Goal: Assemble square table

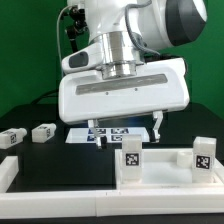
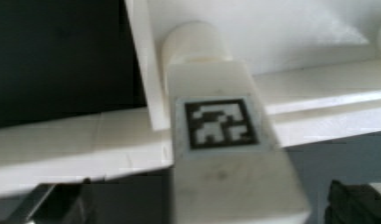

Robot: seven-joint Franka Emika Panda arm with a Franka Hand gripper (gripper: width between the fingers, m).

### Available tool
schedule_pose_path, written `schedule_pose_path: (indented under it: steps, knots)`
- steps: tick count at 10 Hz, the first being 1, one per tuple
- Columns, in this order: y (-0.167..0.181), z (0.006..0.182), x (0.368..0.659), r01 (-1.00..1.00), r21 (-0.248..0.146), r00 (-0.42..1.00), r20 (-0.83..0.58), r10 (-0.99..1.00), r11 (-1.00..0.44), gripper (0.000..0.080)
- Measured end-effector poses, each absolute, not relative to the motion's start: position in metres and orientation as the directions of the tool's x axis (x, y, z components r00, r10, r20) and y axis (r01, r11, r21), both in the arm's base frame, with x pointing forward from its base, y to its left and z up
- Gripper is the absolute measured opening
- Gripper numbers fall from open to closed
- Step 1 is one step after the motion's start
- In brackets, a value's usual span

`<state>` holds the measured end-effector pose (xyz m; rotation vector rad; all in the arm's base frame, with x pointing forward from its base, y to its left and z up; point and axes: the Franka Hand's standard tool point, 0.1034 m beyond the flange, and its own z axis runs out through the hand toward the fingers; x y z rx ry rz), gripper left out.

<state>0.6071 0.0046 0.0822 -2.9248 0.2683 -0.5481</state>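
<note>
**Seating the Leg on the Square Table Slab**

**Present state.** The gripper (image 1: 128, 138) hangs just above the tagged leg (image 1: 131, 157), which stands upright at a corner of the square table slab (image 1: 165, 177). The slab lies at the near edge of the table (image 1: 55, 165), toward the exterior view's right. The jaws are spread. In the wrist view the leg runs between the two dark fingertips (image 2: 50, 203) with a clear gap on either side, so nothing is held. A second upright leg (image 1: 203, 155) stands on the slab further toward the exterior view's right.

**Procedure (judged from this state).** The step appears to be turning the leg home in its corner.
1. Centre the jaws so both pads meet opposite faces together. A one-sided touch may tip the leg.
2. Close on the upper part and keep the leg vertical.
3. Turn about the leg's own axis with light downward pressure.
4. Watch the slab. If it turns with the leg, the joint is not tightening.

**Limits of view.**
- The corner hole and the leg's foot are not visible, so how deep the leg sits cannot be told.
- The wrist view is blurred and cuts off both fingertips.
- The gripper body hides part of the marker board (image 1: 112, 131).
- Two loose legs (image 1: 43, 131) lie toward the table's far edge, too small to read.
- The frame edge cuts off the slab.
</note>
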Motion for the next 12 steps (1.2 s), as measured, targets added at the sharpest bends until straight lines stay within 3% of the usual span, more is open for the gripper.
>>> schedule_pose_path:
  steps: [1, 4, 6, 8, 12]
  knots:
    - [0.009, 0.086, 0.61, -0.183, -0.189, 0.929, 0.29, -0.232, -0.965, 0.0648]
    - [0.003, 0.076, 0.609, -0.16, -0.15, 0.948, 0.251, -0.194, -0.976, 0.0648]
    - [-0.001, 0.075, 0.605, -0.171, -0.182, 0.967, 0.155, -0.2, -0.968, 0.0648]
    - [-0.001, 0.075, 0.607, -0.168, -0.176, 0.965, 0.172, -0.198, -0.97, 0.0648]
    - [-0.005, 0.078, 0.621, -0.204, -0.201, 0.975, 0.048, -0.217, -0.958, 0.0648]
